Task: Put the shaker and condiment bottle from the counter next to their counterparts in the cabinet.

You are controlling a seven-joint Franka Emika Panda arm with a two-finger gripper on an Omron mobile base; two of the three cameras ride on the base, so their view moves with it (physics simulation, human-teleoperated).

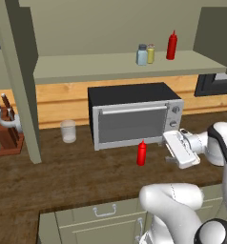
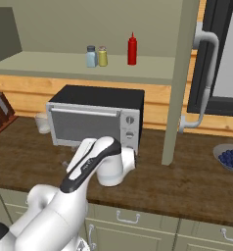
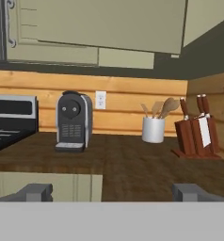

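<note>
Standing alone on the bench [image 1: 63, 176], just in front of the microwave [image 1: 134, 116], the red bottle [image 1: 141, 153] looks light, smooth and a bit squishy, so hold it gently round the middle. Beside it the end effector [image 1: 181, 148] is open and empty. Up on the cabinet [image 1: 110, 64] shelf, the blue shaker [image 1: 142, 55] stands next to the yellow shaker [image 1: 150, 54], near another red bottle [image 1: 171, 45]. Labels are too small to read.

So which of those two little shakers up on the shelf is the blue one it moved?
Find the big olive cabinet above the black microwave and follow its pale shelf rightward. Two small shakers stand side by side, left of a red bottle. The shaker is the left one: pale blue-grey with a grey cap; its neighbour is yellowish.
</note>
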